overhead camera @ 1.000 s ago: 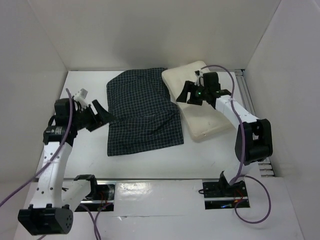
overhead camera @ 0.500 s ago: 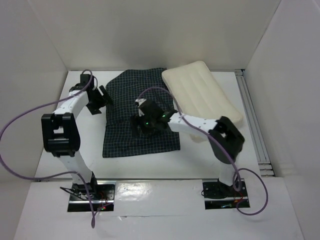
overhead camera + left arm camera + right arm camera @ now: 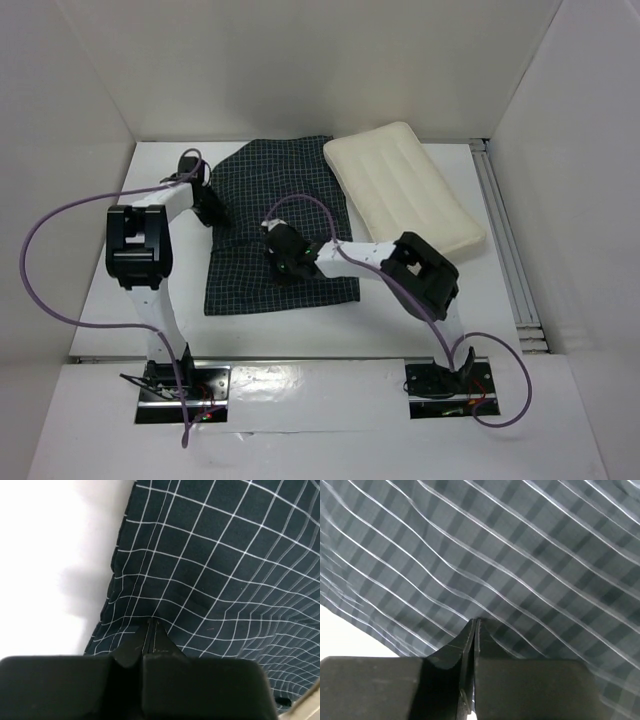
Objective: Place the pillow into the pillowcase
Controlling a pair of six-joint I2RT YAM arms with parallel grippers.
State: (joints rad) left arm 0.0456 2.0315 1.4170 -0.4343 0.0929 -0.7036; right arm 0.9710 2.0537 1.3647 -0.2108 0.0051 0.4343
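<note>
The dark checked pillowcase (image 3: 290,195) lies flat at the middle back of the table. The cream pillow (image 3: 405,190) lies beside it on the right, its far left corner overlapping the cloth. My left gripper (image 3: 214,214) is down at the pillowcase's left edge; in the left wrist view its jaws (image 3: 151,621) are shut, and the grid of the pillowcase (image 3: 225,570) puckers toward the tips. My right gripper (image 3: 283,265) is low on the near middle of the cloth, shut with its tips (image 3: 475,621) pinched into the pillowcase (image 3: 520,555).
White walls box in the table on the left, back and right. An aluminium rail (image 3: 505,240) runs along the right side. A purple cable (image 3: 55,215) loops out left of the left arm; another arcs over the pillowcase (image 3: 300,200).
Both grippers stood open before and are now shut on the cloth. The left one has come down onto the pillowcase's left edge; the right one has shifted a long way left and nearer.
</note>
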